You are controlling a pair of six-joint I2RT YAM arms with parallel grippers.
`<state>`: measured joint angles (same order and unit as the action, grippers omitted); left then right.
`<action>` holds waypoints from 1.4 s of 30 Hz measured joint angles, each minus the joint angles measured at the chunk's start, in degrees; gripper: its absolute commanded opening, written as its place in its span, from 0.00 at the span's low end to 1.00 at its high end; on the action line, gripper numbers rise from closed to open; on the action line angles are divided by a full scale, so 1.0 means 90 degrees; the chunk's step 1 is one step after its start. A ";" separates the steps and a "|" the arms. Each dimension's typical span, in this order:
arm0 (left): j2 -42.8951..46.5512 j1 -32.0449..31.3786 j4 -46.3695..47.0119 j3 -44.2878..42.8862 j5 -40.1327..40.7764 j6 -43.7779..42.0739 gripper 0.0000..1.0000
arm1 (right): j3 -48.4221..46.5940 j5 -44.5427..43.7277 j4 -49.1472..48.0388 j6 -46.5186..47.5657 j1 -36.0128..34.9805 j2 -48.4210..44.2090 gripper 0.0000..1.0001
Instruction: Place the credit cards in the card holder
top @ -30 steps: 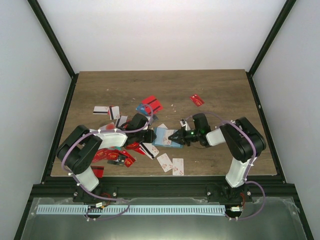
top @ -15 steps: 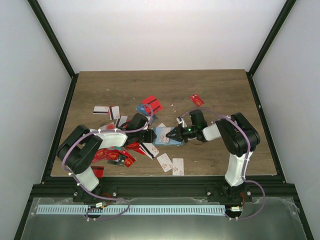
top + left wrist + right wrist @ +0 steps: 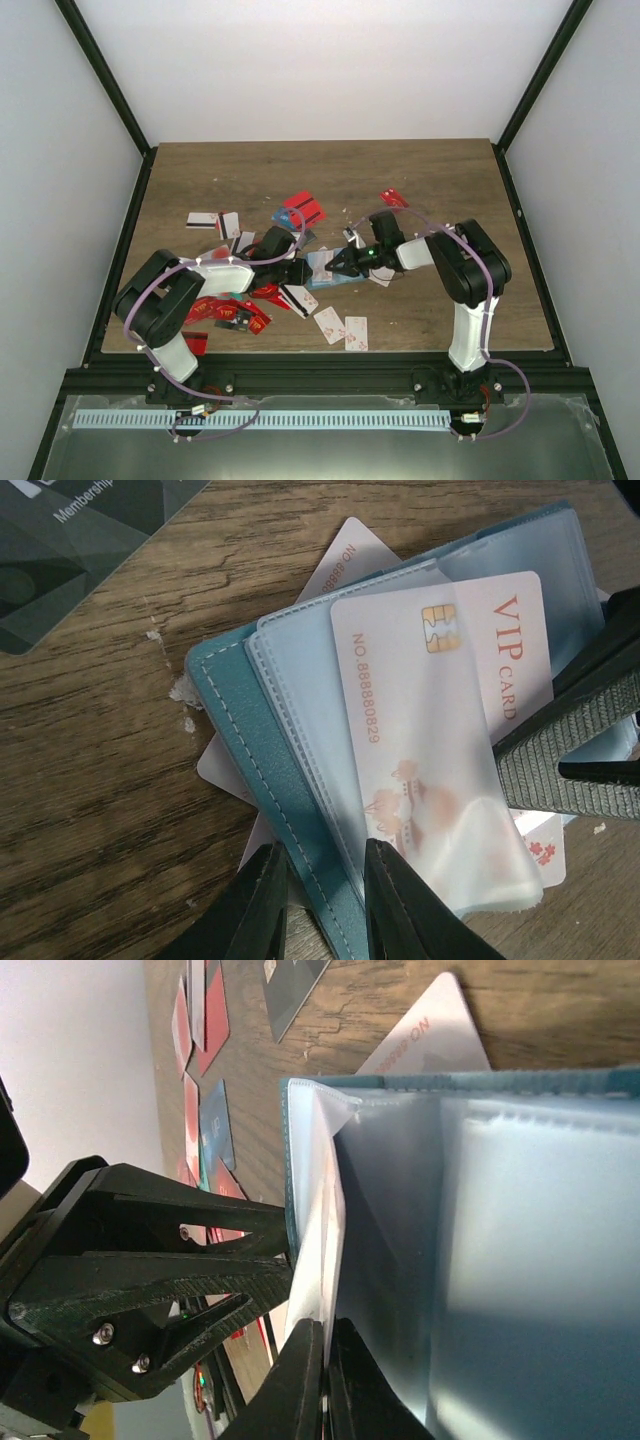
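The teal card holder [image 3: 322, 268] lies open on the table, its light blue pockets up [image 3: 270, 780] [image 3: 520, 1260]. My left gripper [image 3: 298, 270] [image 3: 325, 900] is part open around the holder's teal cover edge. My right gripper [image 3: 342, 267] [image 3: 325, 1375] is shut on the edge of a white VIP credit card [image 3: 440, 710] [image 3: 318, 1260]. Most of that card sits inside a clear pocket. The right fingers [image 3: 570, 770] show at the card's right edge. Many more credit cards lie scattered: red ones [image 3: 303, 208], white ones [image 3: 340, 325].
A white card [image 3: 345, 560] lies under the holder, and a dark card [image 3: 90, 550] lies beside it. Red cards [image 3: 225, 312] sit near the left arm, a black-striped one [image 3: 202, 219] at the left, and one red card [image 3: 393, 199] at the right. Black frame rails border the table.
My right gripper has moved left with the white card, pushing it further into the holder's pocket. The left gripper has stayed part open at the holder.
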<state>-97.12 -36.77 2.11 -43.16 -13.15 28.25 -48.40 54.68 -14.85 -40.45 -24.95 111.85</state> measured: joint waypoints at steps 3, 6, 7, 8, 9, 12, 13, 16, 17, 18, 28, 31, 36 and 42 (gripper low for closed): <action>0.0000 0.0000 0.0000 0.0000 0.0000 -0.0002 0.24 | -0.0219 -0.0041 0.0491 0.0372 0.0000 -0.0002 0.11; 0.0000 0.0000 0.0000 0.0000 0.0000 -0.0007 0.24 | -0.0396 -0.0245 0.0996 0.0714 -0.0002 -0.0007 0.19; 0.0000 0.0000 0.0000 0.0000 0.0002 -0.0012 0.24 | -0.0447 -0.0296 0.1144 0.0811 -0.0005 -0.0015 0.20; 0.0000 0.0000 0.0000 0.0000 0.0000 -0.0017 0.24 | -0.0505 -0.0340 0.1302 0.0908 -0.0007 -0.0032 0.22; 0.0000 0.0000 0.0000 0.0000 0.0002 -0.0019 0.24 | -0.0580 -0.0398 0.1455 0.0991 -0.0012 -0.0049 0.24; 0.0000 0.0000 -0.0002 0.0000 0.0005 -0.0027 0.24 | -0.0843 -0.0651 0.1945 0.1294 -0.0032 -0.0134 0.32; 0.0000 0.0000 -0.0005 0.0000 0.0007 -0.0029 0.24 | -0.0918 -0.0743 0.2089 0.1387 -0.0036 -0.0170 0.35; 0.0000 0.0000 -0.0007 -0.0002 0.0019 -0.0044 0.23 | -0.1052 -0.1013 0.2487 0.1620 -0.0036 -0.0316 0.39; 0.0000 0.0000 -0.0007 -0.0002 0.0024 -0.0046 0.23 | -0.1093 -0.1124 0.2635 0.1705 -0.0039 -0.0381 0.43; 0.0000 0.0000 -0.0007 -0.0002 0.0027 -0.0049 0.23 | -0.1112 -0.1217 0.2732 0.1749 -0.0036 -0.0430 0.46; 0.0097 -0.0002 -0.0296 -0.0039 0.0231 -0.0126 0.23 | -0.1239 -0.2052 0.3213 0.1994 -0.0073 -0.0651 0.30; 0.0185 -0.0002 -0.0500 -0.0039 0.0364 -0.0148 0.23 | -0.1241 -0.2480 0.3286 0.2033 -0.0121 -0.0658 0.19; 0.0311 0.0000 -0.0719 -0.0046 0.0597 -0.0172 0.23 | -0.1260 -0.3257 0.3395 0.2091 -0.0406 -0.0726 0.07; 0.0284 0.0027 -0.0891 -0.0192 0.0763 -0.0223 0.22 | -0.1331 -0.3971 0.3483 0.2132 -0.0648 -0.0782 0.01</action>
<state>-94.56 -36.53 -5.91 -44.88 -6.28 26.24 -60.38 18.94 16.49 -21.26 -30.79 104.81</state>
